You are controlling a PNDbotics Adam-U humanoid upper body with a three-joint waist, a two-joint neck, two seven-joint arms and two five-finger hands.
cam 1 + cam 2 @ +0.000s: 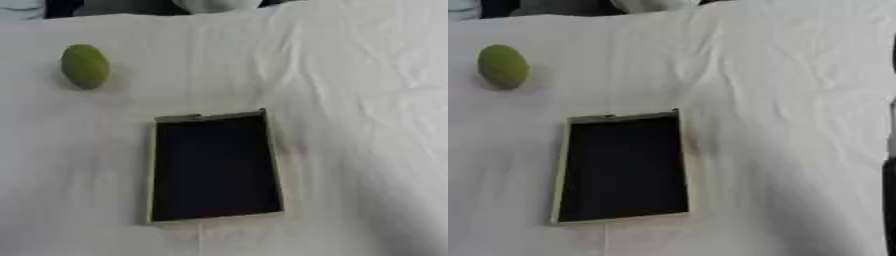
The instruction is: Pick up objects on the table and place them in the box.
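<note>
So the count here is really short: one box [214, 167] and one green oval thing [85, 66], probably a fruit of some kind, and that's all there is on the desk [350, 100]. The desk is covered with a white cloth [780, 150] that's pretty wrinkled, with folds running down the right side. The box sits about in the middle, a bit toward the near edge, open on top, with a pale rim and a dark inside, and I can't see anything lying in it. It's turned slightly askew rather than square to the view. The green thing is lying on the cloth off at the far left, well apart from the box, not touching it or anything else. As for the robot hand, neither the left nor the right one shows up in either eye view, so I can't tell whether they're released, clenched or grasping something. There's a dark strip at the right edge of the right eye view, but I can't make out what it is.
</note>
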